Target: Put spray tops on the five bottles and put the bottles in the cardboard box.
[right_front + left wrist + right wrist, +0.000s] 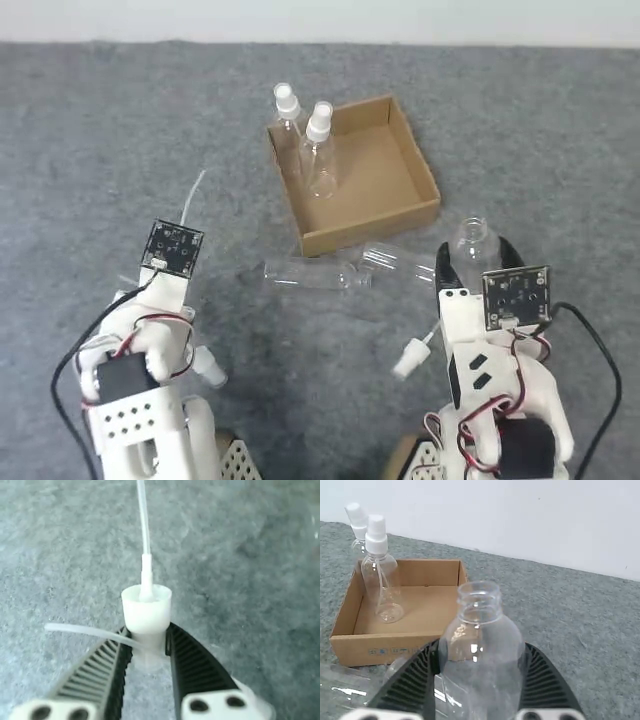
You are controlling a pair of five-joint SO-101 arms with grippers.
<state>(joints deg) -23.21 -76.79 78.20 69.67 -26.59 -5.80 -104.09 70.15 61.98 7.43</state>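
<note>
My left gripper is shut on a white spray top, whose thin dip tube points away over the carpet; the same tube sticks out past the left arm. My right gripper is shut on a clear uncapped bottle, held upright just right of the cardboard box. Two capped bottles stand at the box's far left corner. Two bare bottles lie on the carpet in front of the box.
One loose spray top lies beside the right arm, another beside the left arm. A second thin tube crosses in front of the left gripper's finger. Grey carpet covers the table, with a white wall behind.
</note>
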